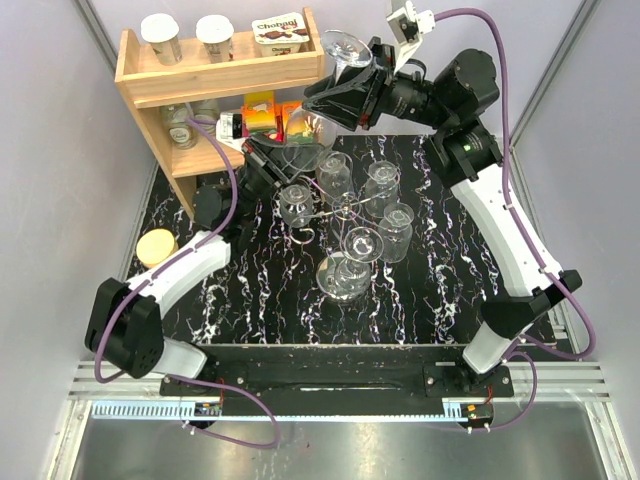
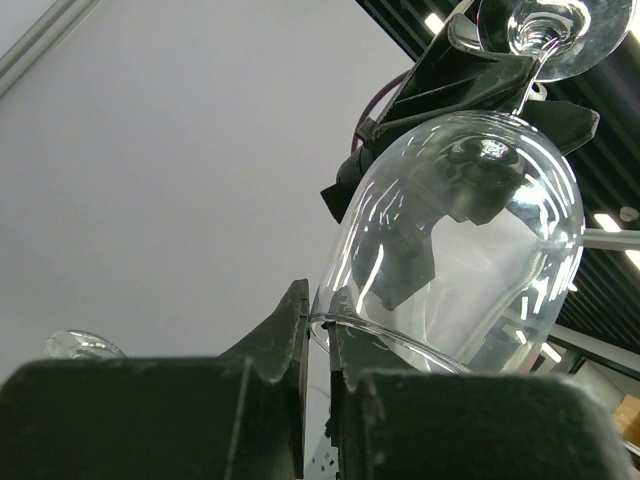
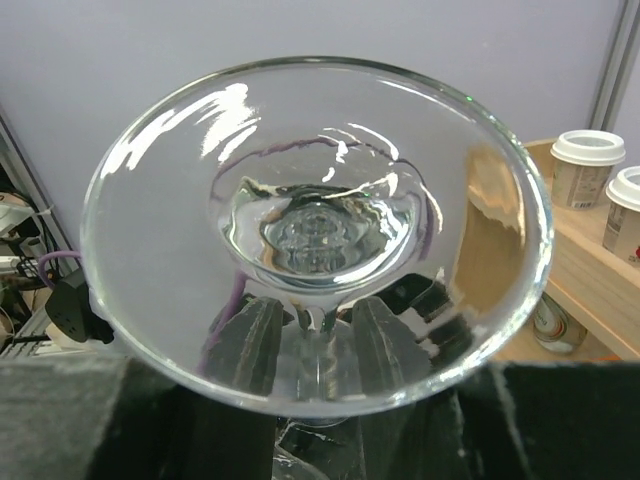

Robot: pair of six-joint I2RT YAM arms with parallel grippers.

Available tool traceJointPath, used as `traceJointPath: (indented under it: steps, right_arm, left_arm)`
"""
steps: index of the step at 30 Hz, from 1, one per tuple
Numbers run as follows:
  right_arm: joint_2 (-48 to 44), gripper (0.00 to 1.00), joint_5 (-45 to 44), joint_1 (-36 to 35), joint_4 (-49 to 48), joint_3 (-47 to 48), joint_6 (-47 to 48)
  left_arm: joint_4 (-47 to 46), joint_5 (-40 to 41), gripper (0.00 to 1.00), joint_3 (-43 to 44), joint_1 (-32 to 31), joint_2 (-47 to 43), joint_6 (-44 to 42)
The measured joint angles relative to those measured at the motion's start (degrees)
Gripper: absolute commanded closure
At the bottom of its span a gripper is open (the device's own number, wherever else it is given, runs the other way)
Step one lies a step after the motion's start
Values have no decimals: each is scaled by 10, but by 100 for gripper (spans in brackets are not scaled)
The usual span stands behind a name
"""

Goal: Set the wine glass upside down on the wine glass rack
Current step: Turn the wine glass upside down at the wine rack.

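The wine glass (image 1: 345,46) is held upside down in the air, foot up, in front of the wooden shelf. My left gripper (image 1: 272,152) is shut on the rim of its bowl (image 2: 470,230); in the left wrist view the two fingers (image 2: 320,325) pinch the rim. My right gripper (image 1: 335,88) is at the stem just under the foot (image 3: 320,200). Its fingers (image 3: 320,330) stand on either side of the stem with small gaps. The wine glass rack (image 1: 345,207), silver wire on a disc base (image 1: 343,277), stands mid-table with several glasses hanging on it.
A wooden shelf (image 1: 220,75) stands at the back left with paper cups (image 1: 160,35), a yogurt tub (image 1: 280,30) and small packs. A yellow-lidded jar (image 1: 157,247) sits at the left edge of the black marbled mat. The cups also show in the right wrist view (image 3: 585,165).
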State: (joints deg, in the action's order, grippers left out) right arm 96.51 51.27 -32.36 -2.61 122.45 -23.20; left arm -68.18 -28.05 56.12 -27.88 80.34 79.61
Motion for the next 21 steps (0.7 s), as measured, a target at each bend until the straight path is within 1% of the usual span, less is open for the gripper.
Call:
traceJointPath:
  steps: [3, 5, 8, 11, 15, 17, 18, 21]
  right_arm:
    - [0, 66, 4, 0, -8, 5, 0]
    - [0, 71, 7, 0, -14, 9, -2]
    - [0, 85, 19, 0, -49, 6, -24]
    - [-1, 99, 35, 1, -122, -17, -70]
    - [-2, 100, 62, 2, -254, -60, -160]
    - [-2, 100, 76, 4, -278, -65, -175]
    - [-2, 100, 83, 5, -268, -61, -169]
    - [-4, 100, 84, 5, -174, -25, -113]
  left_arm:
    - [-3, -1, 100, 9, -4, 6, 2]
    - [-3, -2, 100, 18, -8, 8, 1]
    - [-3, -2, 100, 25, -14, 9, -4]
    - [-6, -3, 100, 30, -21, 10, -9]
    - [-25, -13, 100, 36, -27, 21, -12]
    - [-36, -16, 100, 36, -33, 26, -10]
    - [-40, -16, 100, 36, -35, 28, -10]
    - [-38, -20, 100, 40, -38, 32, -12]
